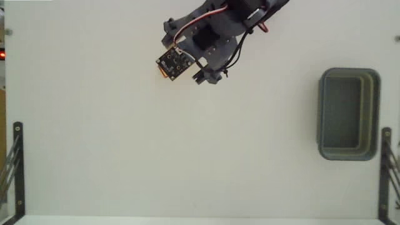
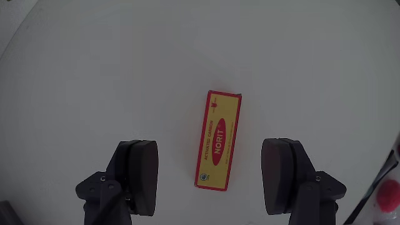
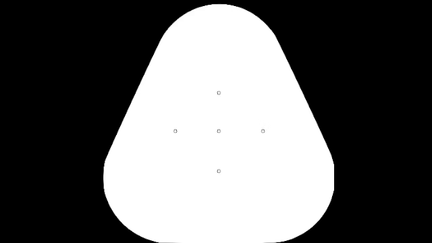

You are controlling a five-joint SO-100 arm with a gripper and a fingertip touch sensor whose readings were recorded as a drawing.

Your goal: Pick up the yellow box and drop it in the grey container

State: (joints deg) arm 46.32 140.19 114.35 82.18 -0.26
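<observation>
Yellow box (image 2: 218, 139): lying flat on the white table (image 2: 94, 75), directly between the 2 fingertips of the gripper (image 2: 214, 175) in the wrist view. Jaws standing spread wide, touching nothing. Long axis running lengthwise between the fingers, long side facing each. Grey container (image 1: 349, 114) sitting well apart.

We see a plain white table (image 1: 125, 144) in the fixed view. The grey container (image 1: 349, 114) rests on it near the right edge, open side up. Black metal brackets (image 1: 15, 164) stand at the lower left and lower right corners. In the wrist view the yellow box (image 2: 218, 140) lies flat on the table, label up, its long side running away from the camera. In the fixed view only an orange sliver of it shows, well apart from the container.
</observation>
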